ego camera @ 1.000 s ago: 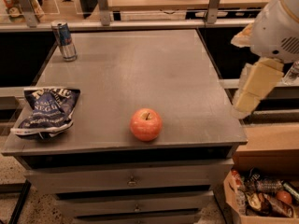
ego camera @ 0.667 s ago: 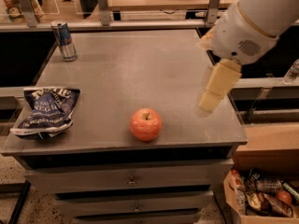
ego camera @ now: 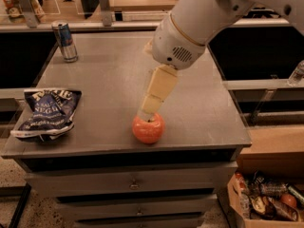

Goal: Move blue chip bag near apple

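- The gripper [ego camera: 145, 113] hangs right over the apple [ego camera: 148, 128], tip down some centimetres above the apple's top, clear of it.
- Wide or narrow? Cannot tell: the gripper shows as one cream block seen from the side, and nothing is seen held in it.
- The bag [ego camera: 47, 113] lies well apart from the gripper, far off to the left, at the near left corner of the table [ego camera: 109, 75].
- It is crumpled, dark navy with white lettering, and its near edge lies right at the table's near rim.
- Bare grey tabletop lies between the bag and the apple.
- The apple sits close to the near edge, about midway across the table.
- The white arm [ego camera: 204, 18] slopes in from the upper right, its rounded wrist above the middle of the table.
- At the far left corner a slim blue-and-silver can [ego camera: 65, 41] stands upright, well away from bag and apple.
- Below the top, drawers [ego camera: 135, 184] with small handles face us.
- To the near right, on the floor, an open box [ego camera: 266, 203] holds packaged snacks.
- Beyond the table, shelves and a counter run across the dim room.
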